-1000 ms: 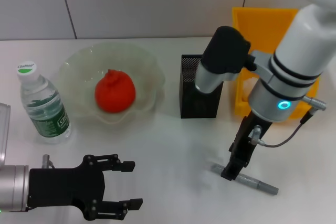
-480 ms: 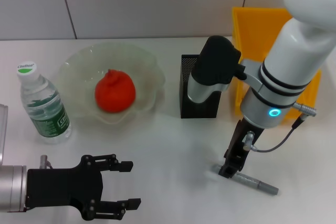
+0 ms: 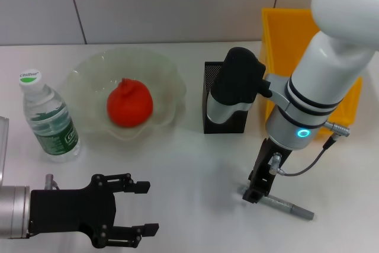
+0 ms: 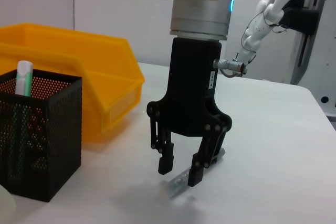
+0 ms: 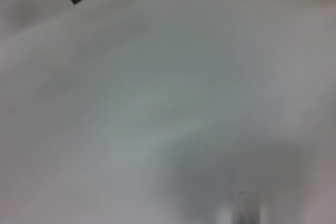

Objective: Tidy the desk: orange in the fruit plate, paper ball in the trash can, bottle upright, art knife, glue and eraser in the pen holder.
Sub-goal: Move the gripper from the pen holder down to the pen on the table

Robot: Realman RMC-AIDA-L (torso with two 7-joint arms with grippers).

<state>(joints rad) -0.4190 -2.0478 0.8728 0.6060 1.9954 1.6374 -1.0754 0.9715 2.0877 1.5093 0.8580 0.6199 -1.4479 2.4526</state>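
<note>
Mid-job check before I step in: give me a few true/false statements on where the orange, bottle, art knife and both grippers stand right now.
1. The orange lies in the fruit plate. True.
2. The bottle is lying on its side. False: it stands upright, cap on top, left of the plate.
3. The right gripper is closed on the art knife on the table. True.
4. The art knife is already in the pen holder. False: it lies on the table in front of the holder.
5. The left gripper holds the eraser. False: it is open and empty, near the front left of the table.
</note>
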